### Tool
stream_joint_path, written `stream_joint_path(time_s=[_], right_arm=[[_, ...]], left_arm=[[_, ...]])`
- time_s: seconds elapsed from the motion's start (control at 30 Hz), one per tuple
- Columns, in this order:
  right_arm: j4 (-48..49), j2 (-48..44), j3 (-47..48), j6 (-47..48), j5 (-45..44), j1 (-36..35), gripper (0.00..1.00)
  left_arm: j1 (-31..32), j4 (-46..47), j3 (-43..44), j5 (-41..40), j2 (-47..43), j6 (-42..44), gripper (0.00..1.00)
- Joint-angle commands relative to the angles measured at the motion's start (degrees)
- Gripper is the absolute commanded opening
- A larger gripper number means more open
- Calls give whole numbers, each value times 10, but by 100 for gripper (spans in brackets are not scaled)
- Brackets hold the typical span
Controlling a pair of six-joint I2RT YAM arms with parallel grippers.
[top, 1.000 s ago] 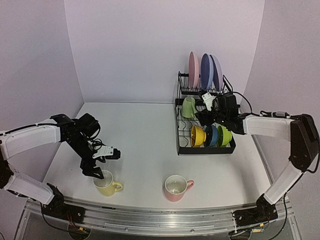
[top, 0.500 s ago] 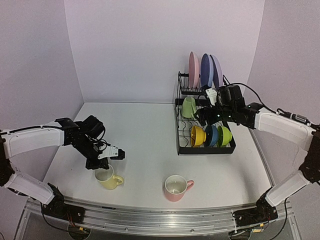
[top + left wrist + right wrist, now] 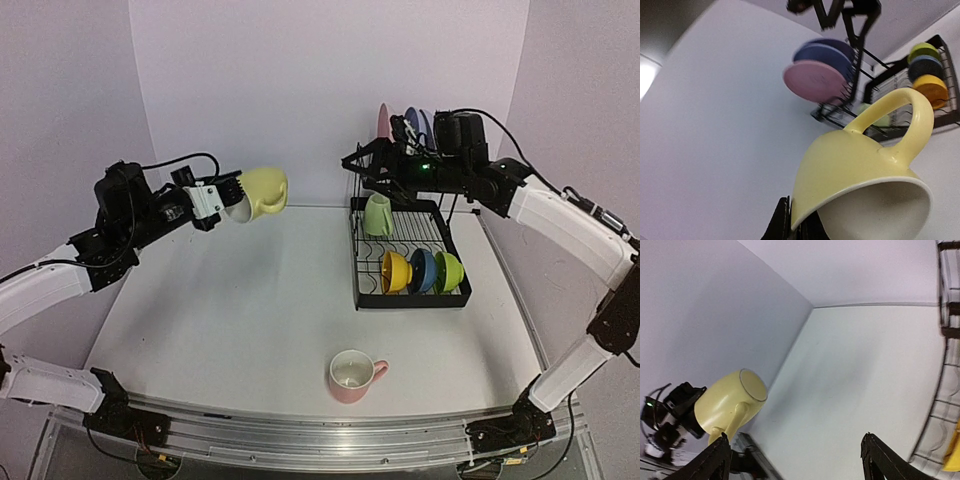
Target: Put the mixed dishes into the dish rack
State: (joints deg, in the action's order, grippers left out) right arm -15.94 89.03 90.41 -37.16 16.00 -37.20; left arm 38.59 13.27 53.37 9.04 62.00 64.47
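Observation:
My left gripper (image 3: pixel 230 203) is shut on the rim of the yellow mug (image 3: pixel 263 191), held high over the table's back left, tipped on its side. In the left wrist view the mug (image 3: pixel 865 175) fills the lower middle and right of the frame, its rim pinched between the fingers (image 3: pixel 784 222). My right gripper (image 3: pixel 362 162) hangs open and empty above the dish rack (image 3: pixel 410 300), facing left toward the mug (image 3: pixel 730 400). In the rack stand a pink plate (image 3: pixel 383 128), two blue plates (image 3: pixel 411 120), a pale green mug (image 3: pixel 377 214) and yellow (image 3: pixel 396 271), blue (image 3: pixel 423 270) and green (image 3: pixel 448 271) bowls. A pink mug (image 3: pixel 352 375) sits upright at the table's front.
The right arm and its cable cover part of the rack's upper shelf and the plates behind it. The table's metal front rail (image 3: pixel 320 435) runs just below the pink mug. Walls close the table in at the back and on both sides.
My left gripper shut on the yellow mug, lifted it off the table and carried it up and right, tipping it sideways. The right arm rose from the rack's tray and turned left.

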Motion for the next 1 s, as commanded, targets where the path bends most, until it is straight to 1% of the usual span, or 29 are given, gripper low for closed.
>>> stream_joint_path(time_s=[0.0,0.07,0.13,0.17,0.23,0.33,0.4,0.47,0.53,0.6,0.63,0.67,0.83,0.97], right_arm=[[133,50,34,-221,104,-24,83],[124,67,61,-226,109,-39,81],[120,84,80,-220,111,-56,81],[125,90,85,-220,120,-59,80],[149,105,98,-217,149,-67,74],[189,107,94,-202,180,-71,70],[191,95,74,-185,177,-71,67],[194,79,56,-169,172,-71,65],[198,71,44,-161,159,-71,58],[212,79,45,-171,162,-72,45],[223,86,50,-177,168,-72,41],[236,93,56,-184,175,-72,39],[281,129,81,-201,195,-75,38],[289,142,94,-197,210,-78,29]], left_arm=[[1,356,-3,95,45,237,0],[1,403,1,114,68,291,0],[1,438,9,131,86,326,0],[1,442,10,140,89,342,0],[1,443,14,145,94,360,0],[1,424,23,132,97,354,0],[1,416,28,122,97,348,0],[1,415,28,119,95,345,0],[2,412,30,119,93,338,0],[3,413,32,119,95,336,0],[4,415,34,118,97,335,0],[5,417,35,117,98,334,0],[11,409,33,119,93,328,0],[15,400,32,110,89,322,0]])
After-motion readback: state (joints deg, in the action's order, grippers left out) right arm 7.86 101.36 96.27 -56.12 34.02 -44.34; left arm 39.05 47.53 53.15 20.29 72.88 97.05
